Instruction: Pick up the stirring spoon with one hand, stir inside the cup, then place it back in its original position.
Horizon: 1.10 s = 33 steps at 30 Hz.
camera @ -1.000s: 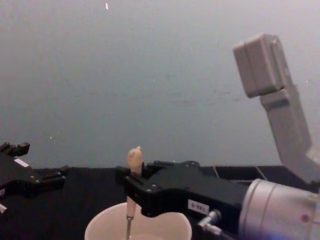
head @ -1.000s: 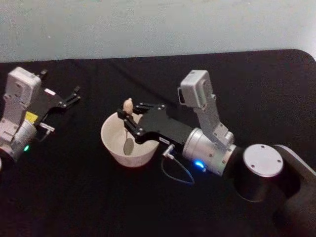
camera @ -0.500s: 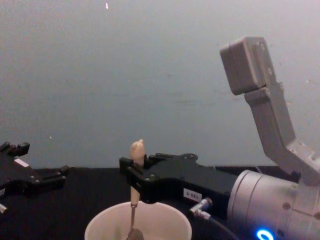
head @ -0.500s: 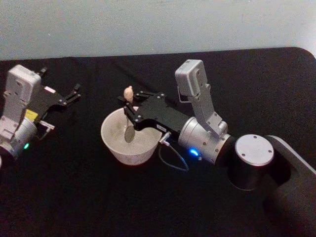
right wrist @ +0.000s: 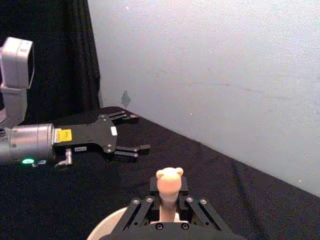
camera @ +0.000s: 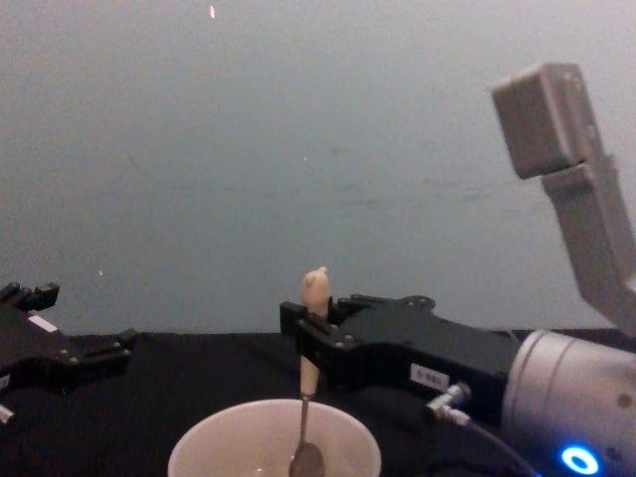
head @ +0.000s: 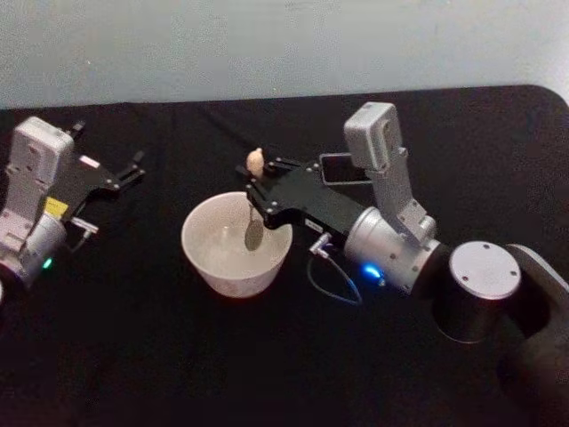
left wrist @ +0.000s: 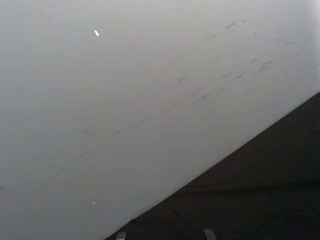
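You have a black table cover (head: 133, 356) spread beneath the jaws of the right gripper (head: 252, 189) and out to every side. Ahead of those jaws stands a pale grey-blue wall (camera: 298, 149), with faint scuff marks (left wrist: 215, 92) and a small white speck (camera: 212, 12) high up. A black curtain (right wrist: 65, 60) hangs beside the wall, ahead of the jaws.

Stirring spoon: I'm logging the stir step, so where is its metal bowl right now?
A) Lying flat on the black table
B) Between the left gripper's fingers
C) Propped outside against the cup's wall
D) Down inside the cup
D: the stirring spoon hangs upright from the right gripper, with its metal bowl lowered inside the cup.
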### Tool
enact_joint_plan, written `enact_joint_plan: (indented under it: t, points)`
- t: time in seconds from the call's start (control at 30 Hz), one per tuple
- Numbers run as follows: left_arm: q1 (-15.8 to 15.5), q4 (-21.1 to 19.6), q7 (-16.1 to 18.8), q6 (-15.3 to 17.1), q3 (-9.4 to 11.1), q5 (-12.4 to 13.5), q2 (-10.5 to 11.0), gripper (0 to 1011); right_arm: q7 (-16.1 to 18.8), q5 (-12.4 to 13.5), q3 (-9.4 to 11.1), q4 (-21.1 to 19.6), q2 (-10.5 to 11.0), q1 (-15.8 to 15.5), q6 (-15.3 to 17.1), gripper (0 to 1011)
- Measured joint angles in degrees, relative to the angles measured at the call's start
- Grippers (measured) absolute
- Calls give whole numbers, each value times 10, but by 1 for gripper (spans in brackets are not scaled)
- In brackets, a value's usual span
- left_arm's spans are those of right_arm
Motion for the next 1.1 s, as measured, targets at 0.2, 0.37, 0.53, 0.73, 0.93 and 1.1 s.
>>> enact_joint_plan:
  t: [0.2, 0.37, 0.53, 0.73, 0.93, 1.1]
  points:
    - [0, 0, 0, 0, 0, 0, 0, 1001, 6, 9, 5, -16, 13, -13, 4, 188]
    - [0, 0, 0, 0, 0, 0, 0, 1001, 13, 15, 4, -32, 23, -25, 7, 188]
    - [0, 0, 0, 0, 0, 0, 0, 1001, 19, 20, -1, -43, 29, -31, 9, 188]
    - [0, 0, 0, 0, 0, 0, 0, 1001, 22, 22, -12, -49, 28, -31, 11, 188]
    - [0, 0, 0, 0, 0, 0, 0, 1001, 19, 18, -24, -39, 17, -22, 11, 188]
    - [0, 0, 0, 0, 0, 0, 0, 1001, 13, 10, -30, -22, 4, -8, 10, 188]
